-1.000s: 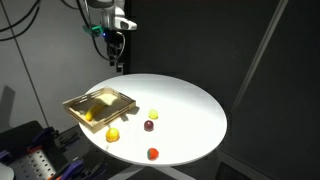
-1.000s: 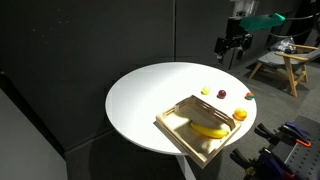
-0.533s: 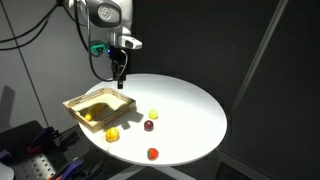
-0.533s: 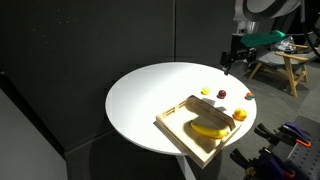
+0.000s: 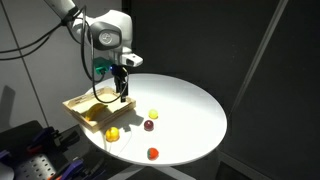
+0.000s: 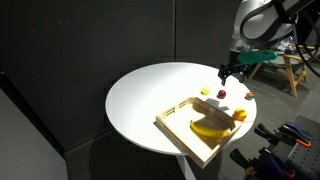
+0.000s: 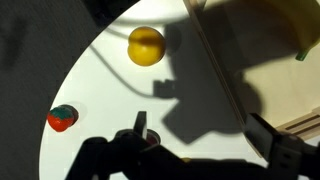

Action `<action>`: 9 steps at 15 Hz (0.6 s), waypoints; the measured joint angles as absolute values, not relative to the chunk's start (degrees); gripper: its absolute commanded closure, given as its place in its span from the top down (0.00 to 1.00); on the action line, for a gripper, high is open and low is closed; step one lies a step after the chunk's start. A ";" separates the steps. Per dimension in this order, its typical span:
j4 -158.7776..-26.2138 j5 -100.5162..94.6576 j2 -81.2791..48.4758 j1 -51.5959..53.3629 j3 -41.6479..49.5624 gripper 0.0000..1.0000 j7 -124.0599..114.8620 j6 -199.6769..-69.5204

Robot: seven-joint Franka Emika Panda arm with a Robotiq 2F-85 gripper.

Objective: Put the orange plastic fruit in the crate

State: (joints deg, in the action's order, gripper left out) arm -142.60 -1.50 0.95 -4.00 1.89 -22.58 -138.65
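Note:
The orange plastic fruit [image 5: 112, 134] is a small yellow-orange ball on the white round table, just off the crate's near corner. It also shows in an exterior view [image 6: 240, 114] and in the wrist view [image 7: 146, 46]. The crate [image 5: 82, 112] is a shallow tan wooden box at the table's edge, also seen in an exterior view [image 6: 176, 127] and the wrist view [image 7: 262, 70]. A banana [image 6: 208, 127] lies in it. My gripper [image 5: 122, 97] [image 6: 225, 75] hangs open and empty above the table beside the crate's far side, apart from the fruit. In the wrist view its fingers [image 7: 203, 135] stand wide apart.
A paler yellow fruit [image 5: 153, 114], a dark purple fruit [image 5: 148, 125] and an orange-red ball [image 5: 153, 153] lie on the table [image 5: 190, 110] near the crate. The red ball [image 7: 62, 118] shows in the wrist view. Dark curtains surround the table.
The arm has come down from high behind the table and moved forward, so the gripper now hangs low over the table beside the crate. The fruits and the crate have not moved.

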 measured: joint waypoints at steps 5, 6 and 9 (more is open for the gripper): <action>-142.81 -1.79 -0.98 -4.00 2.33 1.00 -22.58 -140.44; -142.81 -1.79 -0.99 -4.00 2.34 1.00 -22.58 -140.45; -142.81 -1.79 -0.99 -4.00 2.34 1.00 -22.58 -140.45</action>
